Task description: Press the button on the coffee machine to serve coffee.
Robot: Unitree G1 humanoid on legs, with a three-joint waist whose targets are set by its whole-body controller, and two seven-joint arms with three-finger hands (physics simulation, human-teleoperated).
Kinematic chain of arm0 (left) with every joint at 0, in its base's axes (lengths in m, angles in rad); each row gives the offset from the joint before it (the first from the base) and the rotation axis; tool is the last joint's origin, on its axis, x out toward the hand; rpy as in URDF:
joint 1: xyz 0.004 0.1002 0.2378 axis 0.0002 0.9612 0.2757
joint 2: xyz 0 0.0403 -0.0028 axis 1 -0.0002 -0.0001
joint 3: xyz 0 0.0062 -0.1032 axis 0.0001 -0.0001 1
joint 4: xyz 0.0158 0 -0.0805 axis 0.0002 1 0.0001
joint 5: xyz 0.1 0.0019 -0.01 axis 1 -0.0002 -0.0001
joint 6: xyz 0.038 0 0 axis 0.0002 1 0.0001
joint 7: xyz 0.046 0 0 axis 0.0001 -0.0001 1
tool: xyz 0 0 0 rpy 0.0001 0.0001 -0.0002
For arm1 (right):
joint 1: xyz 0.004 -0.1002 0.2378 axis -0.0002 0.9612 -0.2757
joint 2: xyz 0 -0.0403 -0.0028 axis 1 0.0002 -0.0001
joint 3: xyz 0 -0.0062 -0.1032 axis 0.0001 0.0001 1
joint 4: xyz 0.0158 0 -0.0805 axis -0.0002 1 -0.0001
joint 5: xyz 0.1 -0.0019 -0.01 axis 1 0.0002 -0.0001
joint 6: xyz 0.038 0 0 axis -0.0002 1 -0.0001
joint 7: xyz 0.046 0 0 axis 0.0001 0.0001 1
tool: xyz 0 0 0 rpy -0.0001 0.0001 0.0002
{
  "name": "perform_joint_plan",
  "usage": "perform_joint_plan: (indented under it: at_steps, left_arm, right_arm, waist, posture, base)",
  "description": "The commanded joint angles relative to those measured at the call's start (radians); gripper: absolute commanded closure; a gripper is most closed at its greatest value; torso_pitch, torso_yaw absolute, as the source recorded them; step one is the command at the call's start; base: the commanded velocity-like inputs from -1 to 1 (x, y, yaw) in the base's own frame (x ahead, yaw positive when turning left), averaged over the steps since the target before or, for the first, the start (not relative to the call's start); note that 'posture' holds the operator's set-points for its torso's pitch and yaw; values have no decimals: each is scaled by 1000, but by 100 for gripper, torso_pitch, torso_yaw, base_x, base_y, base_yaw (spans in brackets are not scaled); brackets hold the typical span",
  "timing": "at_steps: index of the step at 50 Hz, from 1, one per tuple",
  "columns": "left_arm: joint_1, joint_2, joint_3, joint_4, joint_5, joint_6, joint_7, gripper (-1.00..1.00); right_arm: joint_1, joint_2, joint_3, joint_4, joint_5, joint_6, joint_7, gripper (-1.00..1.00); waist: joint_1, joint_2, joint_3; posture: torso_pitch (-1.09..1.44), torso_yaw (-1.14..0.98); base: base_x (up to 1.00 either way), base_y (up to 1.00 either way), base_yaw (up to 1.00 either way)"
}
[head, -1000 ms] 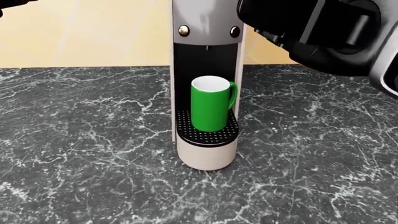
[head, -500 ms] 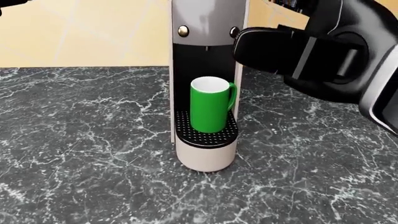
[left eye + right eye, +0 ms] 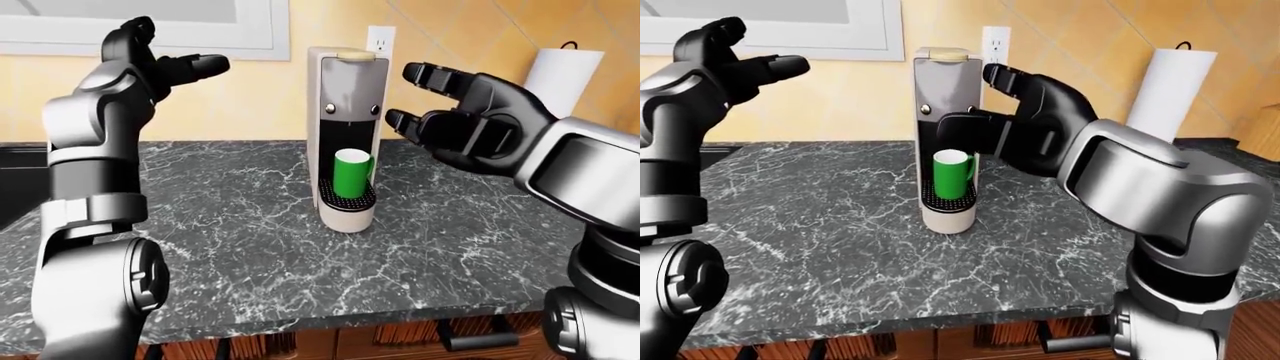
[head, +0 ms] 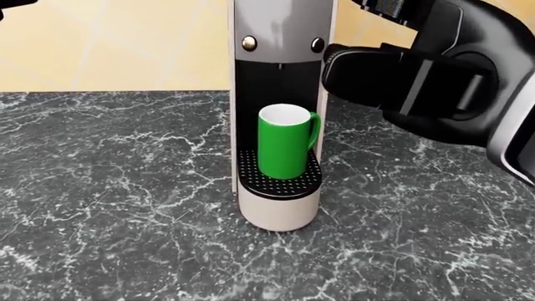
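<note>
The coffee machine [image 3: 346,135] stands on the dark marble counter [image 3: 250,225], close to the counter's far edge by the yellow wall. A green mug [image 4: 284,141] sits upright on the black drip tray [image 4: 278,180] inside the machine, with its handle to the right in the head view.

The head view is very close. It shows two small round buttons, the left button [image 4: 249,42] and the right button [image 4: 317,44], on the gray panel just above the mug. The eye views are too far off to show them well.

The right hand [image 4: 401,66] is open, with its fingers spread. In the head view one black finger [image 4: 355,63] reaches to the machine's right side, just beside the right button. I cannot tell if it touches the button.

Only the eye views show the whole left hand [image 3: 165,64]. It is open too, held up high over the left part of the counter, well apart from the machine.

The eye views also show a paper towel roll [image 3: 562,71] near the counter's far right corner, a wall outlet [image 3: 380,39] above the machine, and a window frame [image 3: 200,30].
</note>
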Motion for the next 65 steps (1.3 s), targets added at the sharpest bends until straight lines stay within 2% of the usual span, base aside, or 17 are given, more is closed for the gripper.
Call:
perform_joint_plan:
  at_steps: [1,11,28,33,48,57,65]
  left_arm:
    - [-40,8,1,-35,-2,-23,-2,-100]
    - [-31,5,2,-16,2,-48,-9,-100]
    - [-28,7,5,-59,-6,-7,3,-100]
    - [-25,4,3,-33,-2,-36,-5,-100]
    - [-37,4,2,-37,-2,-21,0,-100]
    - [-38,0,-1,-3,4,-55,-9,-100]
    - [-39,3,1,-30,2,-26,-2,-100]
  right_arm:
    - [-36,-14,-21,4,0,-25,9,-100]
    - [-43,-6,-19,24,-40,-33,41,-100]
    - [-44,32,-18,48,-116,-30,98,-100]
    - [-57,34,-15,50,-105,-35,83,-100]
    - [-35,57,-20,65,-162,-44,145,-100]
    - [-32,65,-26,73,-164,-61,160,-100]
    - [-18,68,-31,77,-162,-75,170,-100]
  waist:
    - [0,5,-9]
    - [-1,5,-9]
    - [0,8,-10]
    - [0,8,-11]
    - [-1,9,-11]
    - [0,9,-12]
    - [-1,9,-12]
  posture:
    - [-41,0]
    - [-41,0]
    - [-41,0]
    - [-41,0]
    - [-41,0]
    - [-41,0]
    - [-41,0]
  base:
    - [0,0,0]
    - [0,0,0]
    - [0,0,0]
    - [0,0,0]
    - [0,0,0]
    - [0,0,0]
    - [0,0,0]
